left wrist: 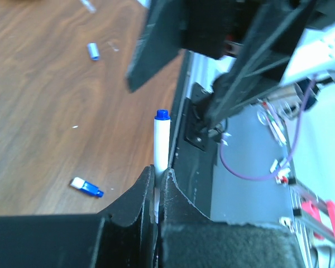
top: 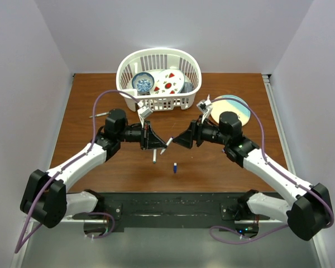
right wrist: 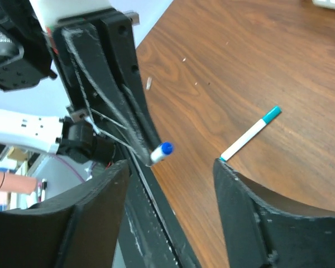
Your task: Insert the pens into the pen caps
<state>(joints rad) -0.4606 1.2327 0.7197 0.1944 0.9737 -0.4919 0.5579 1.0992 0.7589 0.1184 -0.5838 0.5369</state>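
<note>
My left gripper [left wrist: 158, 170] is shut on a white pen [left wrist: 161, 139] whose blue tip points away from the fingers. In the top view that gripper [top: 159, 142] faces my right gripper [top: 178, 139] over the middle of the table. The right gripper [right wrist: 170, 164] is open, and the held pen's blue tip [right wrist: 161, 151] hovers just beyond its fingers without touching them. A second white pen with a teal end [right wrist: 251, 134] lies on the wood. A small blue pen cap [top: 174, 167] lies near the front edge, and another blue cap [left wrist: 93, 51] lies farther off.
A white basket [top: 125, 70] with dishes stands at the back centre. A pale blue plate [top: 243, 109] sits behind the right arm. A thin grey stick [top: 99, 115] lies at the left. The black base rail [top: 167, 204] runs along the near edge.
</note>
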